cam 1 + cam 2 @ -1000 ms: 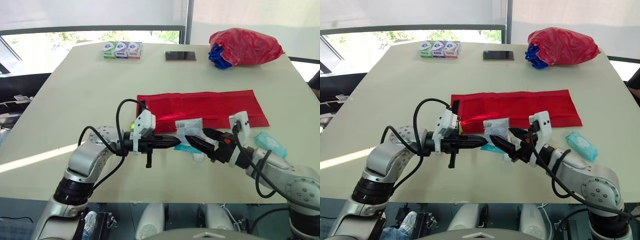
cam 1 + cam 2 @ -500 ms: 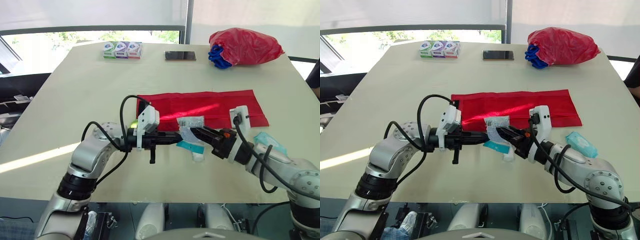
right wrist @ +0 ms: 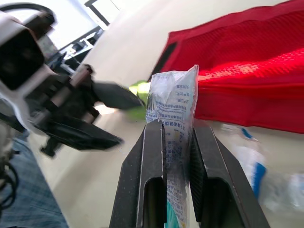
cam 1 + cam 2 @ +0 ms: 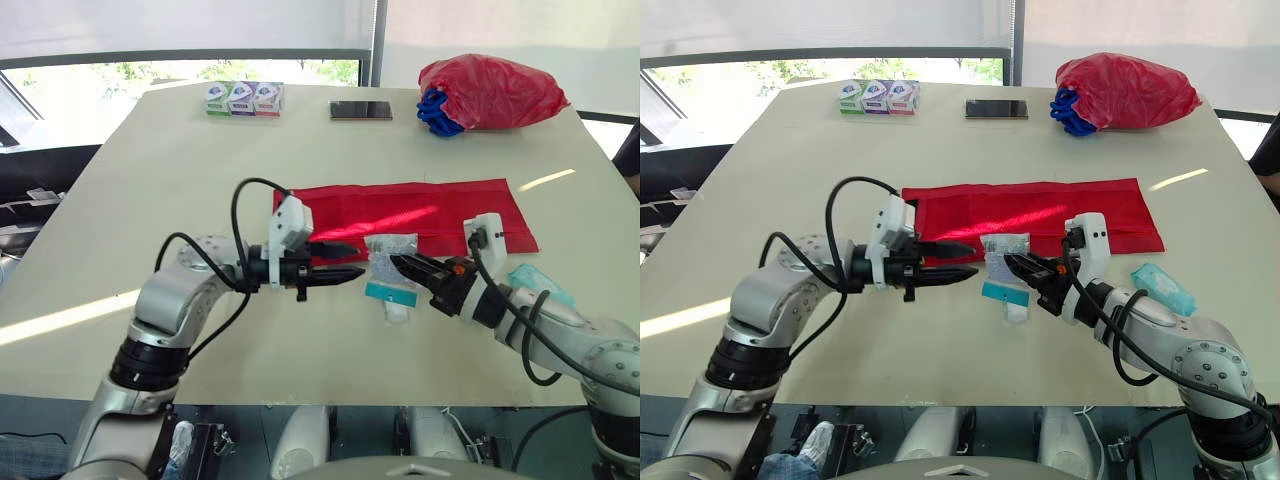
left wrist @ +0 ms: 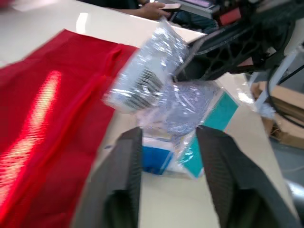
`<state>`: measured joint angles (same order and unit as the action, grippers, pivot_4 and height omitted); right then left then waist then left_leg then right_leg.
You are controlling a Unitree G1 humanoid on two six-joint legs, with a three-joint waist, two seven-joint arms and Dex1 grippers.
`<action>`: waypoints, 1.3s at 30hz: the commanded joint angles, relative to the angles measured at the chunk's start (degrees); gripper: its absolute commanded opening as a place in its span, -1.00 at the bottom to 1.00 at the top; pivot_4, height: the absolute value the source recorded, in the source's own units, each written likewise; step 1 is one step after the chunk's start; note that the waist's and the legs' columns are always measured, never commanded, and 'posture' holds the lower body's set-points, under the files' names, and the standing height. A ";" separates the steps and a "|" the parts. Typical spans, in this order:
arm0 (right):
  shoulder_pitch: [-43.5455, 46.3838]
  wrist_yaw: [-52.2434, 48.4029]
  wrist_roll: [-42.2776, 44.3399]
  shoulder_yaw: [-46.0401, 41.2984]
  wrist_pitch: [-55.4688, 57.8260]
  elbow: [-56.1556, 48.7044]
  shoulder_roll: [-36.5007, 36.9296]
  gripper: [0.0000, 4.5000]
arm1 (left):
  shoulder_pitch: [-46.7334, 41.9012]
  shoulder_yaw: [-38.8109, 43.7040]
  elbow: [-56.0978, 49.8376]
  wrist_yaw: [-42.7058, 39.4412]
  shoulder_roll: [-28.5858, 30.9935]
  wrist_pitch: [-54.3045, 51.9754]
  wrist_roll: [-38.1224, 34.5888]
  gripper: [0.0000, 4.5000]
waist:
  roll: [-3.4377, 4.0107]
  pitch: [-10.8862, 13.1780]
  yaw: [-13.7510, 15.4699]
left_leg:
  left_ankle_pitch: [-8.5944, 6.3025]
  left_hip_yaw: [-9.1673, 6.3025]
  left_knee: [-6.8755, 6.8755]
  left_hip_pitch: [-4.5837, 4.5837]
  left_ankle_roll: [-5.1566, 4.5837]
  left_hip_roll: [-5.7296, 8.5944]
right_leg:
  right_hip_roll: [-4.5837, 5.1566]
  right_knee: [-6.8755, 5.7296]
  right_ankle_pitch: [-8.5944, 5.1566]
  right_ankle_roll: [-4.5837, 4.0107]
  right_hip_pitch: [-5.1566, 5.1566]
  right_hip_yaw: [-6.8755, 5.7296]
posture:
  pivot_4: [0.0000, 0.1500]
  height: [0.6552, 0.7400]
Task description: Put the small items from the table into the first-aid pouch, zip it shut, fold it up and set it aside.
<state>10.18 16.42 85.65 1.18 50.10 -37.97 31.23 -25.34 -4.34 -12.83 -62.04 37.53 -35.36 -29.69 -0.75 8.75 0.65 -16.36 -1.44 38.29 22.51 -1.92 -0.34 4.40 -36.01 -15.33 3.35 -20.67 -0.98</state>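
1. Nearest to us, a small white item [image 4: 397,312] lies on the table [image 4: 130,190]. It may be a tube, though we cannot make it out well. The teal strip just behind it is the lower part of the packet in the right gripper.
2. Above these two we see the right gripper [image 4: 394,262] reaching in from the right. Its two black fingers are pressed together on a clear printed packet [image 4: 391,245], clamping it around its middle. The packet stands roughly upright, lifted off the table at the near edge of the red pouch.
3. The left gripper [image 4: 356,259] points at that packet from the left. Its fingers are spread apart with nothing between them, and the tips stop just short of the packet without touching it.
4. Beside the right forearm, a teal soft pack [image 4: 541,287] lies on the table, near the right end of the pouch.
5. Behind the grippers, the red first-aid pouch [image 4: 420,208] lies flat and unfolded across the middle of the table.
6. Along the far edge we find three small boxes [image 4: 245,100] in a row, then a phone [image 4: 361,111] lying flat. To the right is a red plastic bag [image 4: 495,90] with something blue [image 4: 436,113] at its left side.
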 commanded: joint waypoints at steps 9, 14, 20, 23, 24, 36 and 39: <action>-4.28 -0.88 -1.48 -1.26 -2.85 -2.69 0.71 -0.95 | -10.08 -2.18 28.02 -0.04 1.79 22.83 17.15 0.97 | -0.07 -0.03 0.15 | 0.00 0.05 0.02 0.08 0.00 0.02 | -0.33 0.02 0.00 0.00 -0.10 0.55 | 1.00 1.00; -3.90 -0.81 -3.82 -0.65 -3.28 -2.46 -0.02 -0.95 | -15.39 -6.21 39.13 0.66 -2.27 30.33 23.56 0.97 | -0.12 -0.06 0.16 | 0.00 0.01 0.04 0.15 -0.01 0.03 | -0.33 0.01 0.00 0.01 -0.11 0.54 | 1.00 1.00; -4.33 -0.29 -5.82 -0.84 -3.98 -3.09 -0.79 -0.95 | -18.39 -7.12 46.67 1.94 -5.08 34.33 27.12 0.97 | -0.17 -0.06 -0.12 | 0.00 0.02 0.03 0.23 -0.01 0.06 | -0.36 -0.03 0.01 0.02 -0.15 0.55 | 1.00 1.00; -4.70 -0.02 -6.49 -0.94 -4.40 -3.48 -1.10 -0.95 | -18.68 -6.78 48.35 1.66 -5.28 35.45 27.77 0.97 | -0.17 -0.06 -0.27 | 0.00 0.01 0.03 0.23 -0.01 0.04 | -0.36 -0.12 0.01 0.02 -0.18 0.55 | 1.00 1.00; -4.79 0.04 -6.60 -0.94 -4.49 -3.59 -1.21 -0.95 | -18.68 -6.73 48.58 1.51 -5.21 35.71 27.93 0.86 | -0.18 -0.07 -0.27 | 0.00 0.01 0.04 0.23 -0.01 0.04 | -0.36 -0.13 0.01 0.02 -0.18 0.55 | 1.00 1.00; -3.66 -0.25 -7.38 -0.51 -4.52 -3.29 -1.91 -0.95 | -18.54 -4.70 48.33 -1.02 -5.21 33.91 25.73 -0.96 | -0.20 -0.09 -0.29 | 0.01 0.01 0.13 0.19 -0.02 0.01 | -0.35 -0.33 0.01 0.02 -0.19 0.56 | 1.00 1.00; -3.04 -0.26 -7.23 -0.07 -4.29 -2.89 -2.26 -0.95 | -17.90 -3.37 44.92 -3.22 -5.91 29.56 22.49 -0.96 | -0.21 -0.08 -0.34 | 0.01 0.01 0.13 0.19 -0.02 0.01 | -0.35 -0.34 0.01 0.02 -0.19 0.56 | 1.00 1.00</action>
<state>6.29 16.53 78.04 1.31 46.26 -39.53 29.10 -42.82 -9.31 35.44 -64.20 31.80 -4.71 -4.99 -0.96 8.67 0.31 -16.35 -1.43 38.42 22.70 -1.94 -0.34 4.05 -36.37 -15.33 3.37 -20.88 -0.42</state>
